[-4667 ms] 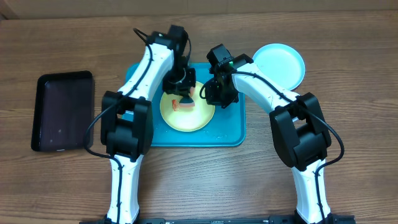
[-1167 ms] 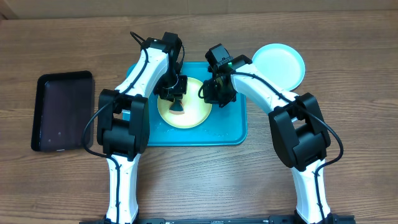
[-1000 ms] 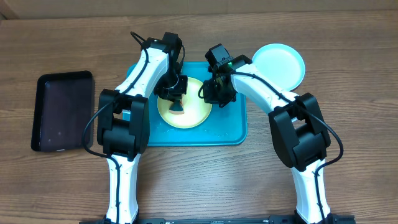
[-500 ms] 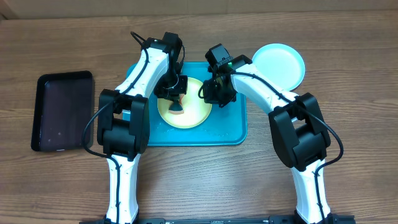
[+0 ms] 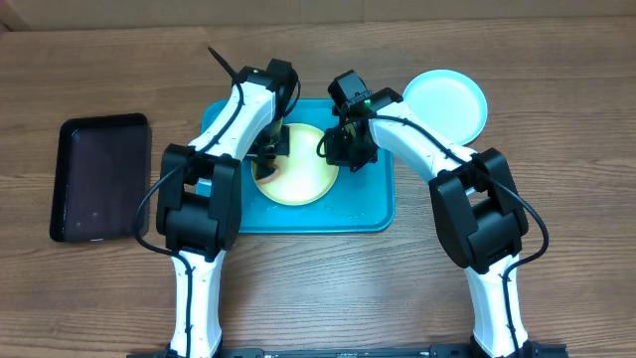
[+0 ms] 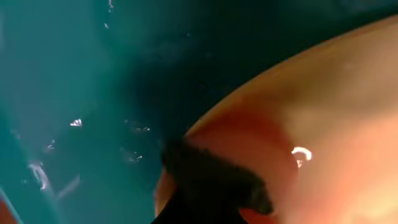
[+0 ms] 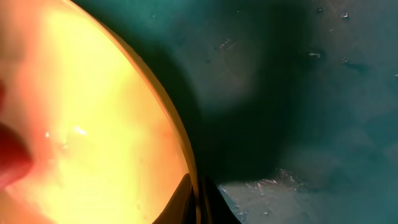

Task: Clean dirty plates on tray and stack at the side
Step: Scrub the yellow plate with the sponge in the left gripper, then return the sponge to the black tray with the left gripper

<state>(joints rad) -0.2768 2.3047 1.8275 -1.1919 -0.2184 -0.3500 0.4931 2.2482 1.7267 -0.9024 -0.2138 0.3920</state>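
The left wrist view is showing a dark scrubber [image 6: 214, 186] pressing on a red smear [image 6: 249, 134], both visible from overhead. The left gripper [image 5: 266, 157] is reaching down at the left rim of the yellow-green plate [image 5: 303, 181], jaws closed on the scrubber. The right gripper [image 5: 343, 151] is pinching the plate's right rim at the centre of the turquoise tray [image 5: 363, 214]. Half a second ago the left gripper was working nearer the plate's middle.

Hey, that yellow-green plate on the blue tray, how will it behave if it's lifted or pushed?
Probably stiff: the yellow-green plate looks unbent where the right fingers pinch its rim. Likely slippery: droplets glisten on the tray beside it. Being shallow, it should slide, not tip.
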